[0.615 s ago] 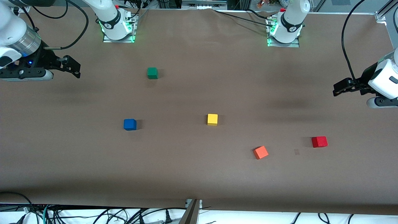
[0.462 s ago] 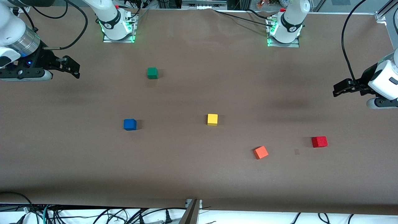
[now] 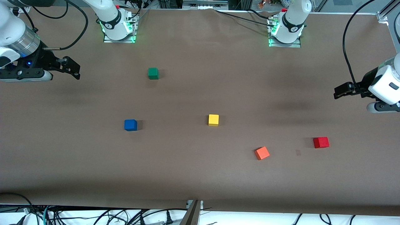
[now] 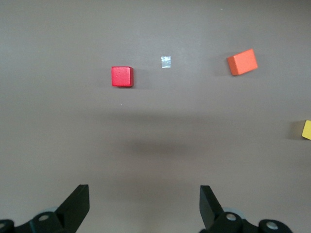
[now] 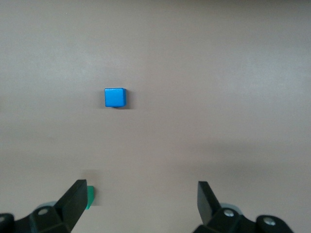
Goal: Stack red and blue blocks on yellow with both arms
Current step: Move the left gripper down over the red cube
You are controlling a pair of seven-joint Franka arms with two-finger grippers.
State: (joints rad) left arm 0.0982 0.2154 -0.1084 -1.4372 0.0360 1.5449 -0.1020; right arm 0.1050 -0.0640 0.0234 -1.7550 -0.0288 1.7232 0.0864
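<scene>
On the brown surface [image 3: 200, 181], the deep red matte cube [image 3: 321, 142] lies near, toward the left arm's end, squarely set. Farther: bright blue matte cube [image 3: 130, 125] and yellow matte cube [image 3: 213, 120], well apart, both square-on; cubes show no long axis. Left pincer [image 3: 340, 90] and right pincer [image 3: 73, 67] hover spread, empty, above the surface's ends.

brown table [image 3: 200, 181], five scattered cubes [image 3: 213, 120]

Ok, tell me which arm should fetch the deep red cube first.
Left. The left gripper hangs open over its own end of the table, where the red cube lies. The right gripper, also open, is over the other end, closer to the blue cube.
</scene>
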